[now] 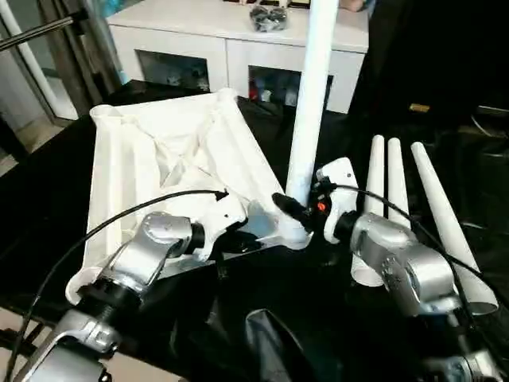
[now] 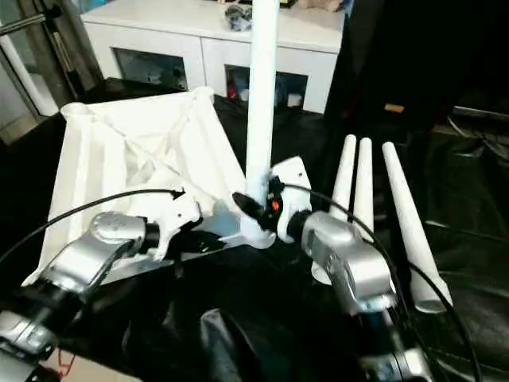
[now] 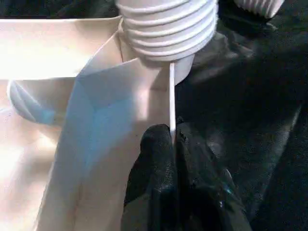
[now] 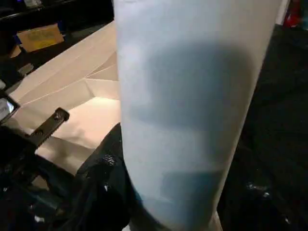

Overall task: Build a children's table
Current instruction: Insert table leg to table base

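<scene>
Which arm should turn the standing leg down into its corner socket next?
Right, probably. The right pincer is closed around the upright leg just above the corner socket, so it can likely twist it. The left pincer is shut on a thin rib of the tabletop, steadying it.

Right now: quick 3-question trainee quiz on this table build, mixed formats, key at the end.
1. True or false: three legs lie loose on the black cloth beside the tabletop.
2. What does the right end effector hold? A) the upright leg, B) a loose leg, C) nothing.
3. Fill in: the left end effector pinches a thin rib of the ______ near the corner socket.

Key: 1 true; 2 A; 3 tabletop.
</scene>
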